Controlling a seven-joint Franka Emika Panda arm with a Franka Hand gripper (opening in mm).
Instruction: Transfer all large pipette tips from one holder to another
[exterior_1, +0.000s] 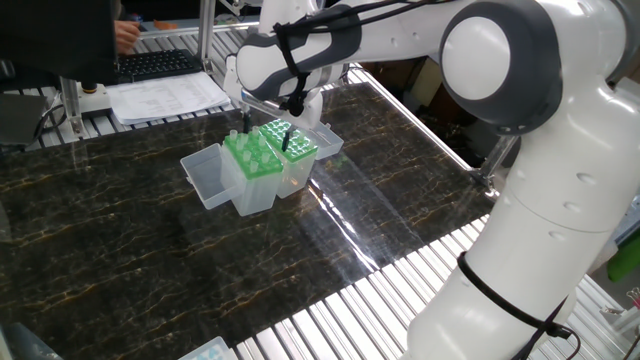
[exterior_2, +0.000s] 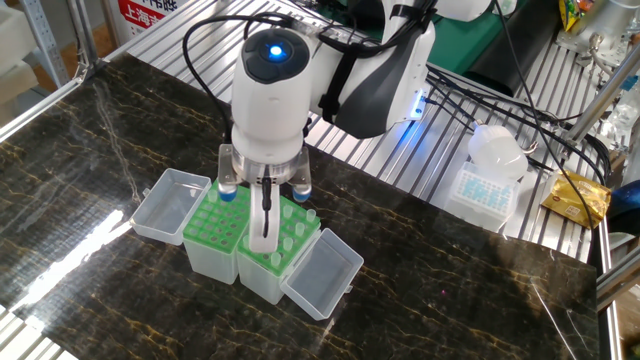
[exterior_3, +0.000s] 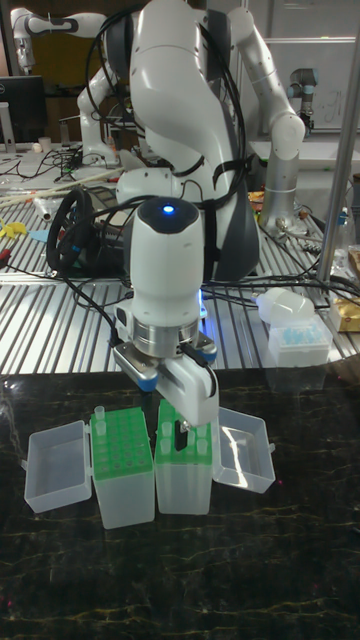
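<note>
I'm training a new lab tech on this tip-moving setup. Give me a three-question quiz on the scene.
1. True or false: the gripper is over the rack whose open lid lies nearest the other fixed camera.
2. Both racks stand: A) touching side by side, B) far apart, C) stacked.
3. What colour are the plates holding the tips?

Key: 1 true; 2 A; 3 green.
</note>
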